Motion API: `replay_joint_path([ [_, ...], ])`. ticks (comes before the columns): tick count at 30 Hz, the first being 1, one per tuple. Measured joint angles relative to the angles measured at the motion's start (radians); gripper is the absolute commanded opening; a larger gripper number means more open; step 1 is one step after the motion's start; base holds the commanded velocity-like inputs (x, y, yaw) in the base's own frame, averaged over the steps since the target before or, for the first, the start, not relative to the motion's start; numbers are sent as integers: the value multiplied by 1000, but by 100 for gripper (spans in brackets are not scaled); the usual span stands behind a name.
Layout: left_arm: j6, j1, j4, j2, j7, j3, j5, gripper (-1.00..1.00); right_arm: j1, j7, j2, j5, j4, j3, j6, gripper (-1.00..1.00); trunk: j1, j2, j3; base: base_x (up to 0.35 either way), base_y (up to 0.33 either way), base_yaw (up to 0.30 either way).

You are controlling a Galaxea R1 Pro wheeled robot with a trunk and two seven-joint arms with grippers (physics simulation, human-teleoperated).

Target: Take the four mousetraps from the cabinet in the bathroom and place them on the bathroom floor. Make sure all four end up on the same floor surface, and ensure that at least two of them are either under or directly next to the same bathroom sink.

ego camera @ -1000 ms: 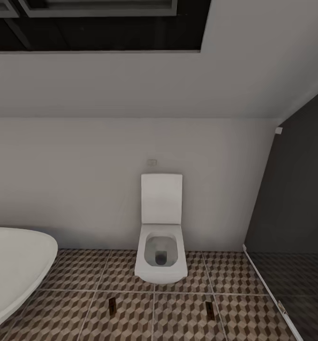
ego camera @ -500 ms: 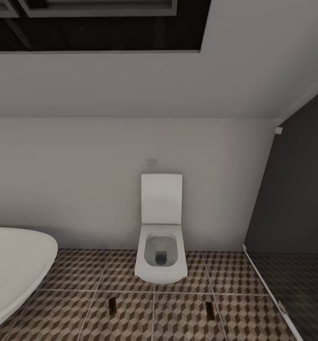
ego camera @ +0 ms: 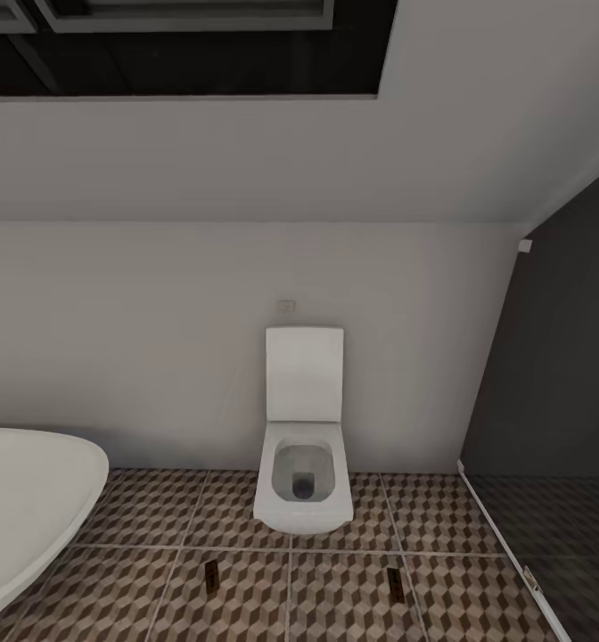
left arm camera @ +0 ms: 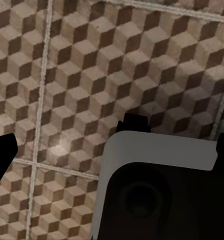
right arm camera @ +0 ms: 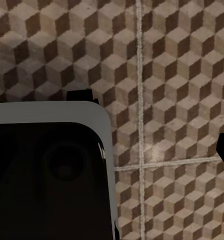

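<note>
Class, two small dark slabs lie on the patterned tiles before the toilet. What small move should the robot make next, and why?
Probably turn the base away from the white toilet to seek the cabinet: a dark-brown flat mousetrap and a second mousetrap already lie on the cube-patterned tiled floor, so likely two remain to fetch.

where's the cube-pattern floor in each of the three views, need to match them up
Head view: the bathroom floor runs across the bottom strip, below the wall, around the toilet, with two mousetraps lying on it.
Left wrist view: cube tiles cover the area behind the dark robot part, from the top edge down.
Right wrist view: cube tiles likewise, beside the dark robot part.
Shared landmark: the pale grout lines between the large cube-pattern tiles.
</note>
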Motion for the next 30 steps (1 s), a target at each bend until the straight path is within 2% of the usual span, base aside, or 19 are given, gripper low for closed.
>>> replay_joint_path([
  [30,0,0,0,0,0,2,1,100,0,2,3,1,0,1,0,100,0,0,0,0,0,0],
])
